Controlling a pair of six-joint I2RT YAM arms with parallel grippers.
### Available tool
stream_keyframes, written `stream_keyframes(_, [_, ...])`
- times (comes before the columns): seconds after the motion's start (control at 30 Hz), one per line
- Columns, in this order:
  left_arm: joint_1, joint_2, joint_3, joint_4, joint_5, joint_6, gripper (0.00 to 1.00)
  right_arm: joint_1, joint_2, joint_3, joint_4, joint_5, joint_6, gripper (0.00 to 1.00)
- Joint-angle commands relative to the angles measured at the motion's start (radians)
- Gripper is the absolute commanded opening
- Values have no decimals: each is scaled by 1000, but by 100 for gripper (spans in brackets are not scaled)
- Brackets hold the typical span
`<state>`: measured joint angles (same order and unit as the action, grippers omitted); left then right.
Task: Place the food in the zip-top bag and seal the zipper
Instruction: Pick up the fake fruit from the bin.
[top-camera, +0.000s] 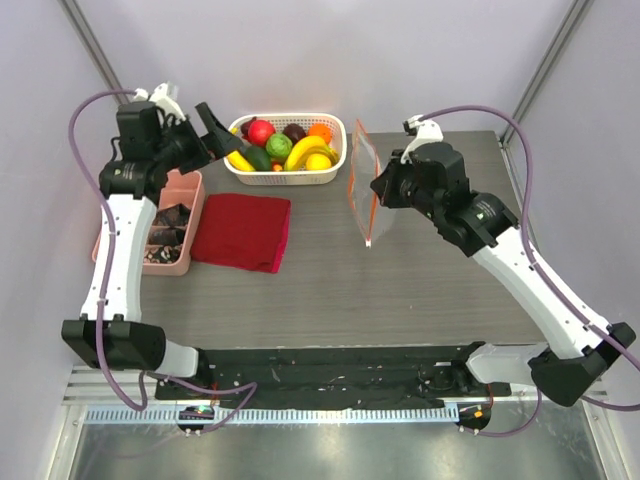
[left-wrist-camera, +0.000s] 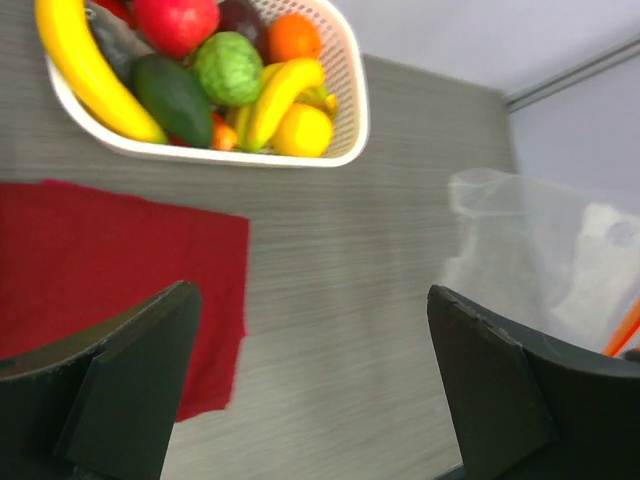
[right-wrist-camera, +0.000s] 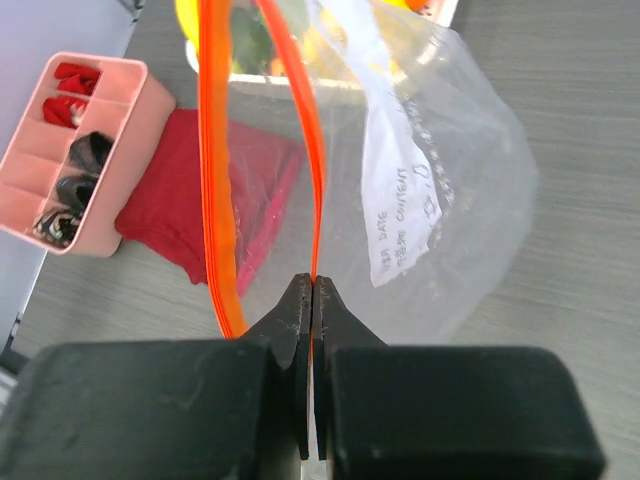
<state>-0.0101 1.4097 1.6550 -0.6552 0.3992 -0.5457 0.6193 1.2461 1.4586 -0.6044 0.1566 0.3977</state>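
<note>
The food (top-camera: 283, 148) lies in a white slotted basket at the back: yellow bananas, a red apple, a green round piece, orange and yellow pieces; it also shows in the left wrist view (left-wrist-camera: 228, 68). My left gripper (top-camera: 222, 138) is open and empty, just left of the basket; the fingers (left-wrist-camera: 130, 390) frame bare table. My right gripper (right-wrist-camera: 314, 290) is shut on one side of the zipper (right-wrist-camera: 316, 180) and holds the zip-top bag (top-camera: 366, 185) up with its mouth open. The bag's other orange strip (right-wrist-camera: 214, 170) hangs free.
A folded dark red cloth (top-camera: 243, 230) lies on the table left of centre. A pink compartment tray (top-camera: 168, 222) with small dark items stands at the far left. The white basket (top-camera: 332, 172) stands between the two grippers at the back.
</note>
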Motion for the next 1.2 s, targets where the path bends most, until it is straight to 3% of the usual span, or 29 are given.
stream_keyframes(0.0, [-80, 78, 57, -118, -178, 290, 100, -73, 74, 40, -49, 55, 124, 1])
stream_keyframes(0.13, [-134, 164, 92, -101, -206, 455, 100, -110, 196, 71, -35, 46, 187, 1])
stream_keyframes(0.2, [-142, 214, 123, -93, -112, 493, 100, -112, 255, 69, 21, 0, 173, 1])
stream_keyframes(0.37, [-160, 277, 129, 55, -120, 426, 98, -124, 369, 94, 75, -46, 98, 1])
stream_keyframes(0.57, [-166, 475, 331, 40, -247, 452, 87, -191, 476, 117, 118, -187, 133, 1])
stream_keyframes(0.77, [-166, 603, 426, 74, -325, 458, 86, -216, 510, 158, 137, -255, 130, 1])
stream_keyframes(1.0, [-136, 661, 439, 144, -555, 325, 86, -222, 526, 190, 141, -252, 81, 1])
stream_keyframes(1.17, [-50, 733, 511, 106, -518, 178, 82, -222, 549, 212, 149, -261, 55, 1])
